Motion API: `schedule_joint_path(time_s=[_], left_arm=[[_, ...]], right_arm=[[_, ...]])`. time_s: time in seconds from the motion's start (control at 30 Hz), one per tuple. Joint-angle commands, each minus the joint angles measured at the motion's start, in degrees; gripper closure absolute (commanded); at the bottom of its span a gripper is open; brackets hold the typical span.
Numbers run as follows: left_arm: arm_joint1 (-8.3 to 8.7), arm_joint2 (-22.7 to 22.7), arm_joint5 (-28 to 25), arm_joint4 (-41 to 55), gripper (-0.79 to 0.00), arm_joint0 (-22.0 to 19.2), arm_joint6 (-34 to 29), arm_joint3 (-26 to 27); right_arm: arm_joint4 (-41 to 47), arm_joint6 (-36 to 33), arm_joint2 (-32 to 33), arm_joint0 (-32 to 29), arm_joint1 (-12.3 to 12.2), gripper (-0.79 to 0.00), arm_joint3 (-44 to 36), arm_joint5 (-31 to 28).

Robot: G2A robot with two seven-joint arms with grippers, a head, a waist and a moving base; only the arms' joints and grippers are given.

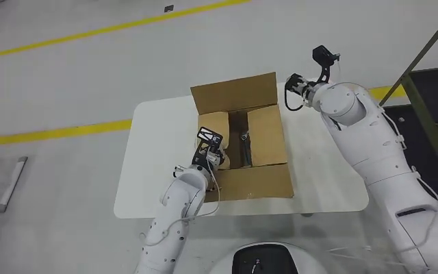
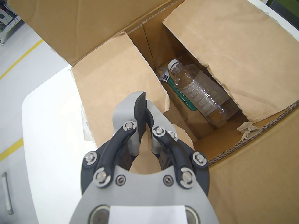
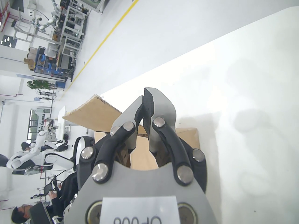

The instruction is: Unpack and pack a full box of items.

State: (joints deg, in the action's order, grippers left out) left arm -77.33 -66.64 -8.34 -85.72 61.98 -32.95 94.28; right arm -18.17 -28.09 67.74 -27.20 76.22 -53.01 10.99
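Print was scarce. The wrench (image 2: 184, 97) carried white lettering along its green handle and a small black-and-white code sticker (image 2: 165, 77) on its steel head. I leave both unread.

My left claw (image 2: 143, 99) hung with its fingers together, the black pads meeting at the tips and nothing between them. It hovered over the box's (image 1: 267, 181) left inner flap (image 2: 116, 75), at about 8 o'clock from the opening, and I could not tell whether it touched the cardboard. My right claw (image 3: 146, 95) was likewise closed on nothing. It sat above the white table (image 1: 157, 157) just beside the box's far right corner, at about 2 o'clock from the opening.

The box stood in the middle of the table. Its far flap stood up at 12 o'clock, its near flap was folded out toward 6, and its right inner flap (image 2: 222, 47) was torn along the edge.

Down in the slot between the inner flaps lay a clear plastic bottle (image 2: 201, 94) on its side. Its long axis ran roughly 12 to 6, with the white cap (image 2: 174, 64) pointing to 12, toward the raised flap.

The wrench lay close alongside the bottle on its 9 o'clock side and parallel to it, with its head also toward 12.
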Motion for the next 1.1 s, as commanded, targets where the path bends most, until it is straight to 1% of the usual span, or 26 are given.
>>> schedule_joint_path(time_s=[0.0, 0.27, 0.43, 0.6, 0.7, 0.87, 0.93, 0.97, 1.0, 1.03, 1.07], left_arm=[[0.03, -0.1, -0.1, -0.1, 0.000, 0.1, 0.2, 0.1], [0.06, -0.5, -0.6, 0.0, 0.000, 0.0, 0.1, -0.1], [0.05, -0.7, -0.8, 0.1, 0.000, -0.1, 0.0, -0.1], [0.03, -0.7, -1.0, 0.4, 0.000, -0.2, -0.3, -0.2], [0.04, -0.7, -1.1, 0.3, 0.000, -0.2, -0.4, -0.2], [0.07, -0.8, -1.0, -0.2, 0.000, 0.1, 0.0, 0.1], [0.08, -0.8, -0.7, -0.4, -0.006, 0.3, 0.4, 0.4], [0.08, -0.9, -0.6, -0.3, -0.169, 0.4, 0.4, 0.5], [0.08, -1.0, -0.6, -0.2, -0.197, 0.4, 0.4, 0.8], [0.09, -1.1, -0.6, -0.1, -0.296, 0.5, 0.4, 1.0], [0.11, -1.1, -0.5, -0.4, -0.619, 0.6, 0.5, 1.2]], right_arm=[[1.9, -1.2, 0.0, 0.6, 0.2, 0.000, 1.5, -1.8], [6.2, -6.4, 1.0, 2.1, 0.2, 0.000, 7.0, -8.3], [6.6, -9.5, 1.6, 2.1, -0.2, 0.000, 7.7, -11.2], [7.3, -11.0, 2.1, 1.9, -0.5, 0.000, 7.6, -12.7], [7.4, -10.2, 2.5, 1.8, -0.7, 0.000, 7.4, -12.9], [7.4, -5.3, 3.1, 1.8, -0.7, 0.000, 6.7, -11.0], [7.1, -3.8, 3.0, 1.6, -0.6, 0.000, 5.4, -11.5], [6.6, -3.0, 2.9, 1.3, -0.6, 0.000, 4.8, -11.8], [5.7, -1.9, 2.8, 1.0, -0.7, 0.000, 3.9, -12.1], [4.8, -1.1, 2.8, 0.6, -0.8, 0.000, 2.9, -12.6], [4.0, -0.3, 2.8, 0.1, -0.9, 0.000, 1.8, -13.0]])
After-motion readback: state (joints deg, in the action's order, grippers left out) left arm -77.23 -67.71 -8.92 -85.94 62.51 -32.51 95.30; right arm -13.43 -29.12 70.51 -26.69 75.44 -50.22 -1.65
